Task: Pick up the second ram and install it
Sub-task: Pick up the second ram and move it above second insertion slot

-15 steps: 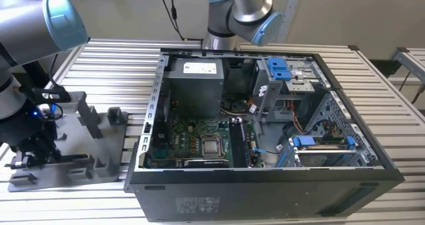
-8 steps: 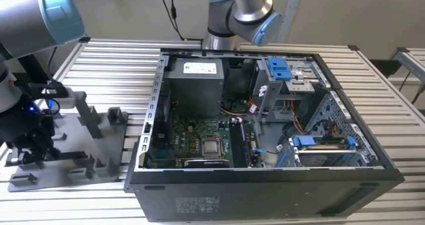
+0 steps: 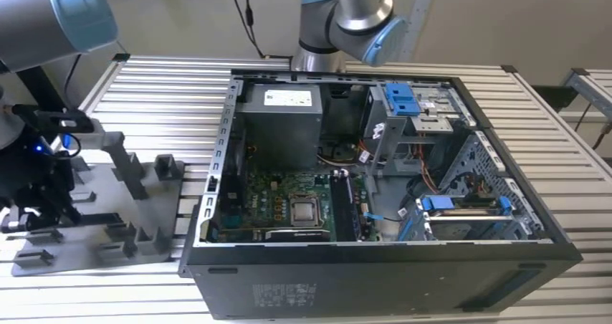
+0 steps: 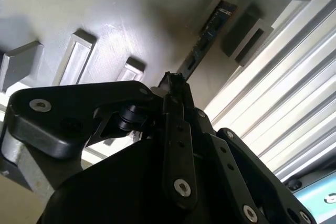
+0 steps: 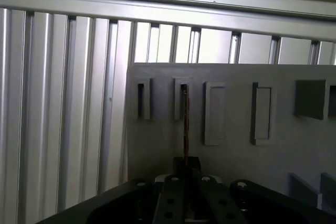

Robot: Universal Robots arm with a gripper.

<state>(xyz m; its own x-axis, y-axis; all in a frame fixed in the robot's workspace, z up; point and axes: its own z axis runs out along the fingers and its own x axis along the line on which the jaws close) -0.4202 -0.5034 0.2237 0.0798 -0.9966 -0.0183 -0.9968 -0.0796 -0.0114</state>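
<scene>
Arm (image 3: 342,12): grey tube sections with pale blue joint caps are seen at the back of the counter (image 3: 172,94) and at the exterior view's upper left
Gripper (image 4: 173,81): black, with linked bars; it is set low over the fixture plate (image 5: 236,171) at the exterior view's left, well apart from the computer case (image 3: 383,281)
Fingers (image 5: 181,165): drawn close together about the near end of the second ram, whose edge is pinched between them in both wrist views
Second ram (image 4: 208,31): a long, narrow, dark stick with chips along its face; it is held on edge just above a slot of the fixture plate, and in the first wrist view it is seen as a thin dark line running from a raised slot frame back to the fingers
Fixture plate: grey plastic, laid flat on the counter beside the case, with upright posts and several rectangular slot frames
Counter: made of ribbed aluminium slats, and both plate and case are carried on it
Computer case: black, laid on its side with the panel off
Motherboard (image 3: 277,195): green, exposed on the case floor
Processor (image 3: 306,211): a square silver chip, seated in the middle of the motherboard
Power supply (image 3: 282,116): a grey box, mounted at the back of the case
Drive brackets (image 3: 402,98): blue, fixed at the case's side towards the exterior view's right
</scene>
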